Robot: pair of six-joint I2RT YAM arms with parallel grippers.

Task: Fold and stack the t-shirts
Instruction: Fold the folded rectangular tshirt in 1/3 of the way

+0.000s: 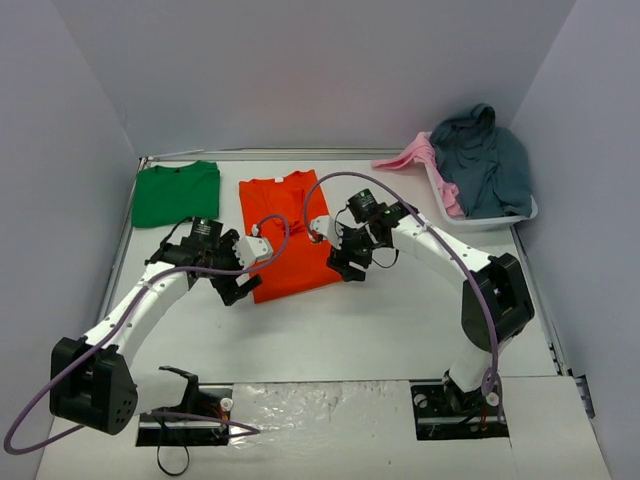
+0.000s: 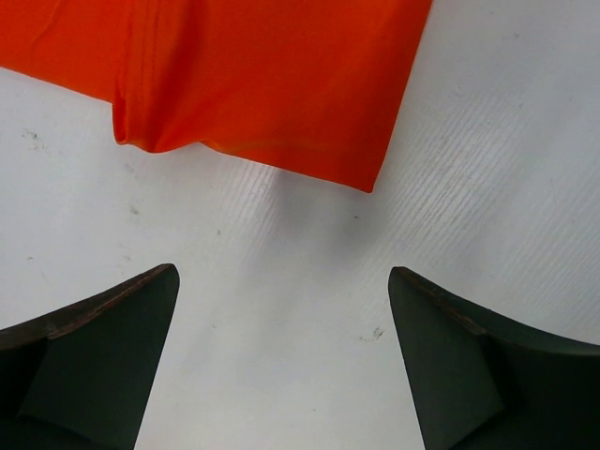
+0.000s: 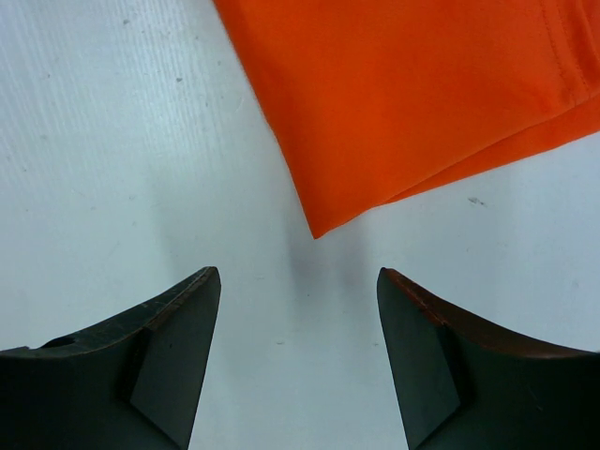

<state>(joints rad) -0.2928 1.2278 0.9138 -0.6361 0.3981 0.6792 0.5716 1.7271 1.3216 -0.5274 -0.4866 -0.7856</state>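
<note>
While the bright orange cloth t-shirt lies on the white tabletop, the left claw and right claw hover at its near corners, both spread apart, holding nothing.

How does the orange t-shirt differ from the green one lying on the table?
The orange t-shirt lies mid-table as a long, narrow shape; the green t-shirt sits in the far left corner as a shorter, compact rectangle. The left gripper and right gripper hang open at the orange t-shirt's near corners, while nothing is near the green one. Both are plain, print-free and lie flat on the table.
</note>
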